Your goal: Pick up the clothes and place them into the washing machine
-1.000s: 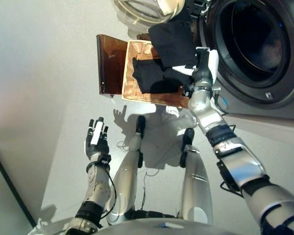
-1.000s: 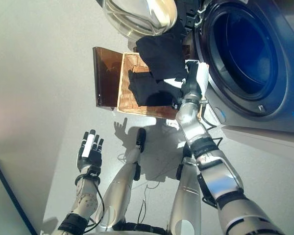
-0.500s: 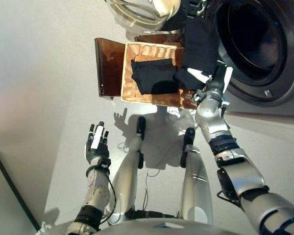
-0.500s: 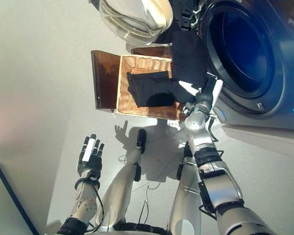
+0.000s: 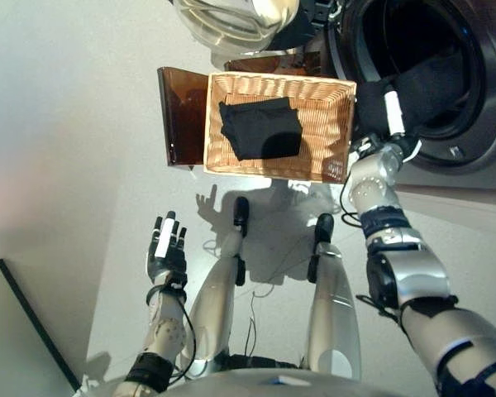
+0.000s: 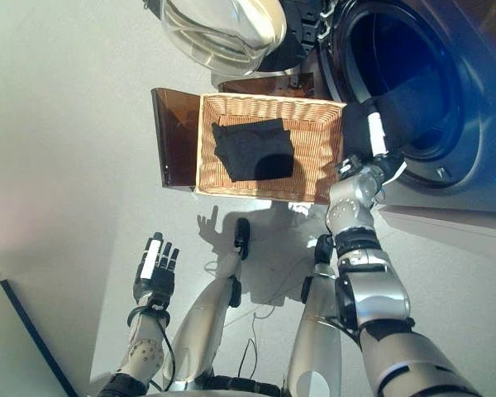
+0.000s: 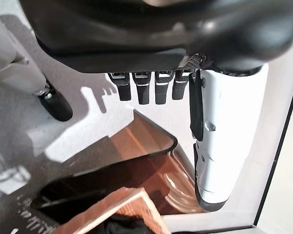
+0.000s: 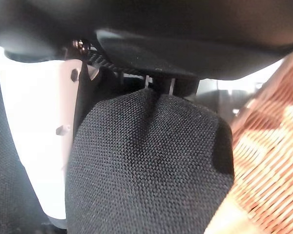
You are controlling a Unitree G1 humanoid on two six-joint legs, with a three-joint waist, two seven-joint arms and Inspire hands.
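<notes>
Right hand (image 5: 379, 126): raised at the rim of the washer opening, fingers and white-covered thumb closed on a bunch of black cloth; right wrist view filled by that dark weave pinched against the thumb.
Held garment (image 5: 422, 83): black, draped from the right hand over the lower rim of the drum opening, part of it already inside the dark drum.
Washing machine (image 5: 471, 157): front-loader at the robot's right, grey front panel, round opening facing the basket.
Washer door (image 6: 223, 29): swung open, clear domed glass in a pale ring, at the far side of the basket.
Wicker basket (image 5: 331, 124): rectangular, light woven sides, on a brown glossy stand just beside the machine front, right hand near its right end.
Remaining garment (image 5: 260, 128): black, loosely folded, lying in the left half of the basket; woven bottom bare on the right half.
Brown panel (image 5: 182, 112): dark glossy part of the stand under the basket, touching the basket's left side; curved corner seen in the left wrist view.
Left hand (image 5: 167, 248): low at the robot's left, well apart from the basket, fingers straight and spread, holding nothing.
Floor (image 5: 66, 124): pale grey, sunlit patch below the basket.
</notes>
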